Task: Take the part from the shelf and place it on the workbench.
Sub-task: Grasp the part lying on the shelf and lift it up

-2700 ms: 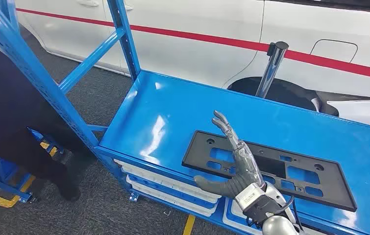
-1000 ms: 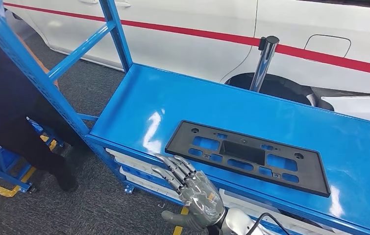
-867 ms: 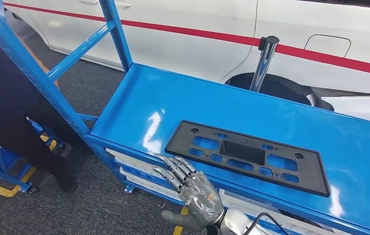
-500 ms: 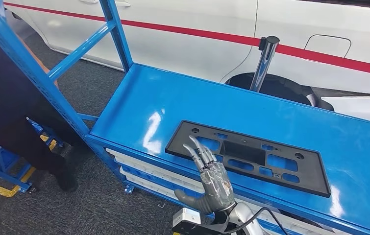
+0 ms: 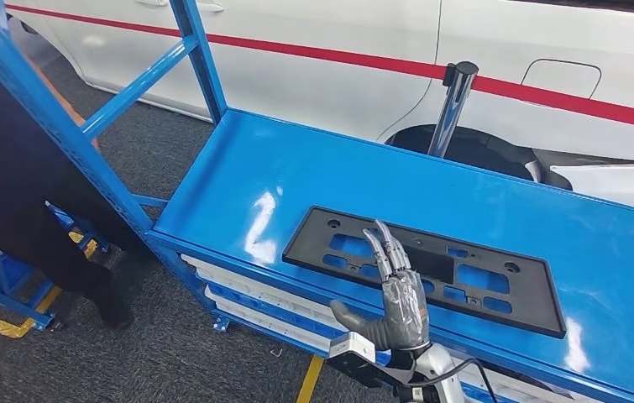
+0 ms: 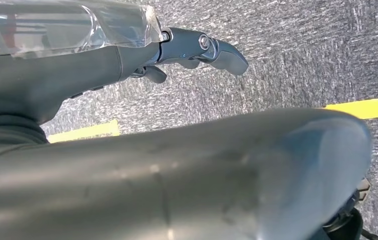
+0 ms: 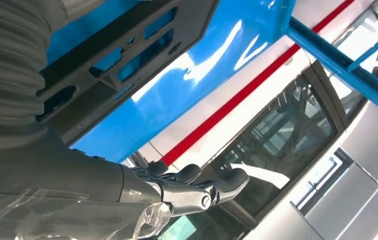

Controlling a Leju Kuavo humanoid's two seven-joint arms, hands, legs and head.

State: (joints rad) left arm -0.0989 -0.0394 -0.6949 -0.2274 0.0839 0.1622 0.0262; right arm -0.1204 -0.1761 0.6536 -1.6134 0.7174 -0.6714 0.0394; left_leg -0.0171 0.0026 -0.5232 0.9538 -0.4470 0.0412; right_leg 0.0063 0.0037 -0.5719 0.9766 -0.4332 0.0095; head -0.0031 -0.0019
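The part, a flat black plastic plate with several cut-outs, lies on the blue shelf near its front edge. My right hand is raised at that front edge, fingers pointing forward and slightly up, and apart, thumb out to the side, holding nothing. Its fingertips overlap the far half of the plate in the head view; I cannot tell if they touch it. The right wrist view shows the plate on the shelf beyond the hand. My left hand hangs over the grey floor, holding nothing.
A white car behind a red barrier belt stands close behind the shelf, with a chrome post between them. Blue shelf uprights rise at the left, where a person in dark clothes stands. White trays sit under the shelf.
My right hand has come down and moved right, so its fingers now stand in front of the plate. The plate has not moved.
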